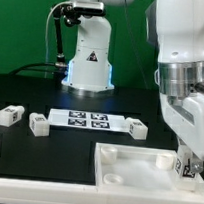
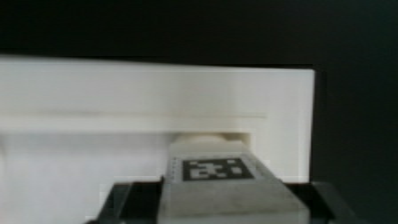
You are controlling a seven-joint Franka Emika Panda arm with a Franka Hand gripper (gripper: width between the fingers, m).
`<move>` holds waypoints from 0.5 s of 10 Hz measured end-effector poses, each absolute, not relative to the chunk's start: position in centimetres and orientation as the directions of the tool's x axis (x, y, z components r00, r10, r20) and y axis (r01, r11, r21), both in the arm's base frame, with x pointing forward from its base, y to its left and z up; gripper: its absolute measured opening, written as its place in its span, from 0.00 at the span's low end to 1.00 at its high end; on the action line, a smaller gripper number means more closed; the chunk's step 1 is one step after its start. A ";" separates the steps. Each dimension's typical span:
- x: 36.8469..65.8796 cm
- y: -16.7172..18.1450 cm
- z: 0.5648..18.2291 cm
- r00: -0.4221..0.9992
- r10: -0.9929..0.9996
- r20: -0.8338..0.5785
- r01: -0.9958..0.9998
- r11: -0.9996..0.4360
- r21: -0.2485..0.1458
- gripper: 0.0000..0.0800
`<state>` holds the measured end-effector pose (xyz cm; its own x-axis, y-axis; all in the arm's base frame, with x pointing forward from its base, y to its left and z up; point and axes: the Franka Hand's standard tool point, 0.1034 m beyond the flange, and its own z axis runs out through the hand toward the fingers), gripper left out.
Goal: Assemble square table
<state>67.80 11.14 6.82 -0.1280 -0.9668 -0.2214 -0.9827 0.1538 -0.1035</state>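
We see the exterior view evenly lit: the black counter point(image 1: 31, 92) stays dark and matte, and the white parts stand bright without hard shadows. A blue glow rims the foot of the robot base point(image 1: 90, 61). The arm point(image 1: 188, 67) nearest the lens looks soft. The wrist view is blurred throughout: the slab point(image 2: 107, 95) glares almost featureless, its recess is greyer, and the tag on the leg point(image 2: 217, 165) is smeared.

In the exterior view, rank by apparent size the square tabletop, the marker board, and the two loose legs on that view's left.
1. square tabletop, though it is also nearest the camera
2. marker board
3. leftmost leg and leg nearer the board: alike, not ranked
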 end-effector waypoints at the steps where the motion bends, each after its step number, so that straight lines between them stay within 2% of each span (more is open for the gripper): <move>1: 67.8 11.1 6.8 -0.094 -0.971 -0.218 -0.987 0.120 -0.109 0.37; 2: 67.7 11.2 6.7 -0.093 -0.972 -0.217 -0.987 0.119 -0.108 0.48; 3: 67.7 11.1 6.7 -0.085 -0.973 -0.216 -0.988 0.110 -0.109 0.65; 4: 67.7 11.0 6.8 0.144 -0.975 -0.170 -0.983 -0.120 -0.142 0.77; 5: 67.8 11.2 7.1 0.358 -0.926 -0.121 -0.929 -0.339 -0.148 0.77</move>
